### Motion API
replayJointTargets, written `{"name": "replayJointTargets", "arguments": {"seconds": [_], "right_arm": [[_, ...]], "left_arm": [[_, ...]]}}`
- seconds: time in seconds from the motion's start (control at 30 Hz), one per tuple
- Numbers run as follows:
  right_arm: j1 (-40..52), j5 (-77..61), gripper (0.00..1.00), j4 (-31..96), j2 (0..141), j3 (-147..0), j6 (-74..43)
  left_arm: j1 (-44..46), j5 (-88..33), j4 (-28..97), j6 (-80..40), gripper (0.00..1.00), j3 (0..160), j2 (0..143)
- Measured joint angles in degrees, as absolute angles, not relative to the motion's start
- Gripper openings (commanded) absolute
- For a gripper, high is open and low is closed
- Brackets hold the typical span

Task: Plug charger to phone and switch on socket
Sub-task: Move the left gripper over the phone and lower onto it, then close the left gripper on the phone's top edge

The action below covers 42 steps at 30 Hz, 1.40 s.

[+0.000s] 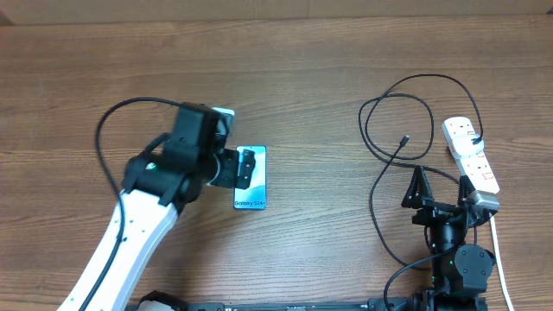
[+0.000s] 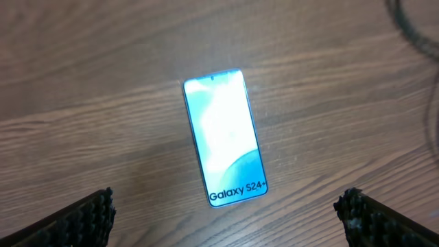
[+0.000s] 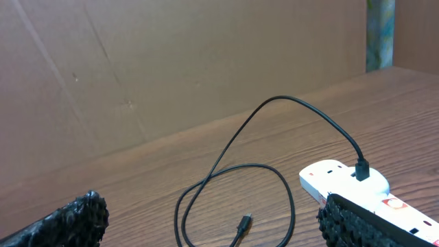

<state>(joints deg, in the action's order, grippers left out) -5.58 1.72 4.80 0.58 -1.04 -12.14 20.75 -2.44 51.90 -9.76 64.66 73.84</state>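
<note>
The phone (image 1: 252, 197) lies flat on the wooden table with its blue-teal "Galaxy S24+" screen up; it also shows in the left wrist view (image 2: 223, 137). My left gripper (image 1: 246, 168) hovers over it, open and empty (image 2: 226, 209). The charger (image 1: 380, 112) is a thin black looped cable. Its small plug tip (image 1: 404, 138) lies loose on the table, and its other end sits in the socket (image 1: 471, 155), a white power strip at the right. My right gripper (image 1: 441, 179) is open and empty, just short of the tip (image 3: 243, 223) and next to the socket (image 3: 343, 177).
A thick white cord (image 1: 496, 246) runs from the socket toward the front edge beside the right arm. A brown cardboard wall (image 3: 171, 62) stands behind the table. The left arm's own black cable (image 1: 108, 138) loops at the left.
</note>
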Motion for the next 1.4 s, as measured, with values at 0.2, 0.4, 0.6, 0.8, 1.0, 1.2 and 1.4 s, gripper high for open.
{"name": "replayJointTargets", "arguments": {"seconds": [0.2,0.4,0.6,0.8,1.0,1.2,1.4], "right_arm": [[-5.58,1.72,1.0,4.75,0.58,-1.04,-12.14],[-5.58,1.72,1.0,4.8,0.58,-1.04,-12.16],[-5.58,1.69,1.0,4.82,0.58,-1.04,-12.16],[-5.58,1.72,1.0,4.78,0.58,-1.04,-12.16],[-5.58,1.72,1.0,4.82,0.58,-1.04,-12.16],[-5.58,1.69,1.0,4.8,0.58,-1.04,-12.14],[-5.58,1.72,1.0,4.78,0.58,-1.04,-12.16]], "left_arm": [[21.3,-2.0,51.72,-10.55,1.0,64.71,79.96],[21.3,-3.4,50.3,-11.55,1.0,64.77,85.86],[21.3,-3.86,47.86,-14.79,1.0,64.88,91.39],[21.3,-3.86,47.48,-17.04,1.0,64.88,96.25],[21.3,-3.88,46.09,-18.92,1.0,64.88,100.22],[21.3,-3.88,45.32,-21.8,1.0,64.9,101.08],[21.78,-3.84,44.93,-24.32,1.0,64.9,101.08]]}}
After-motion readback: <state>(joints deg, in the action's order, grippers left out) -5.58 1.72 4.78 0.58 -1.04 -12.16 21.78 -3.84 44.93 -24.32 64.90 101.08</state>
